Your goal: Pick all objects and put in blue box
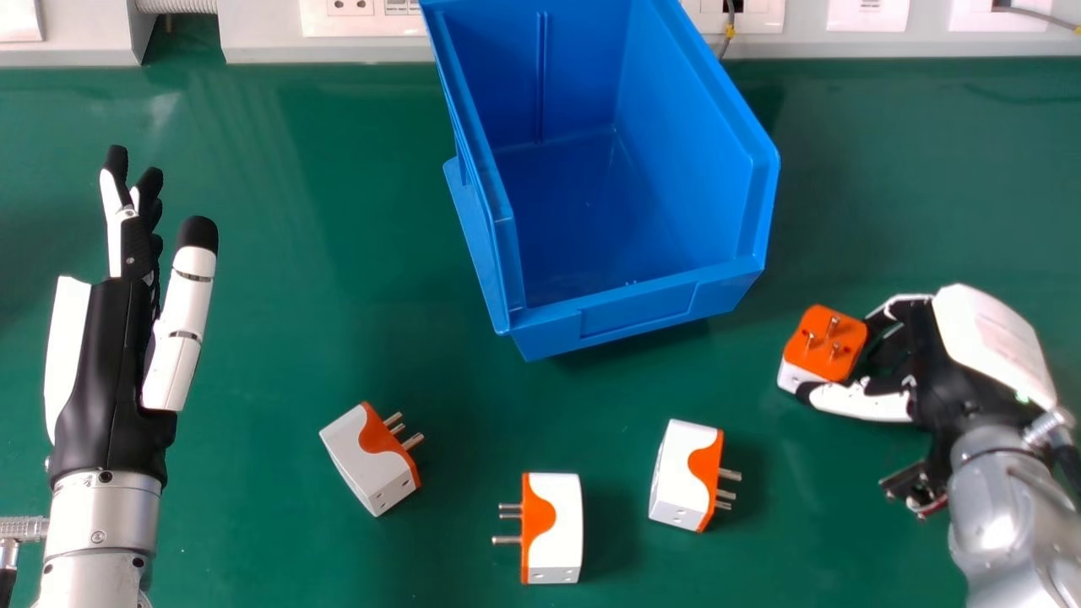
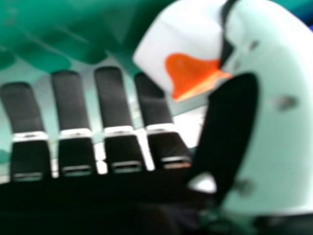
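Right hand (image 1: 937, 363), low at the right side of the table (image 1: 895, 219), wide around one end of the first plug (image 1: 823, 359), just right of the box (image 1: 638, 308). In the head view, pins (image 1: 834, 325) upward; thumb (image 1: 861, 403) along the near side, fingers (image 2: 113, 98) relaxed rather than curled. Cannot tell whether any real squeeze bears on the plug.

Judging from that, best to seat the plug a little deeper between thumb and fingers before closing. Press evenly on the white sides, well clear of the pins. Avoid pinching only a corner: likely to twist out or skid over the smooth table. Close slowly, then lift straight up, high enough to clear the box's front wall. Carry leftward, lower well inside, and only then let go.

Left hand (image 1: 110, 355), idle at the left side of the head view, straight-fingered and holding nothing. Nearer the robot than the box, to be picked afterwards: left plug (image 1: 359, 456), middle plug (image 1: 557, 540) and right plug (image 1: 680, 473), all with pins sideways. Probably early in the task, with four plugs outside the box.
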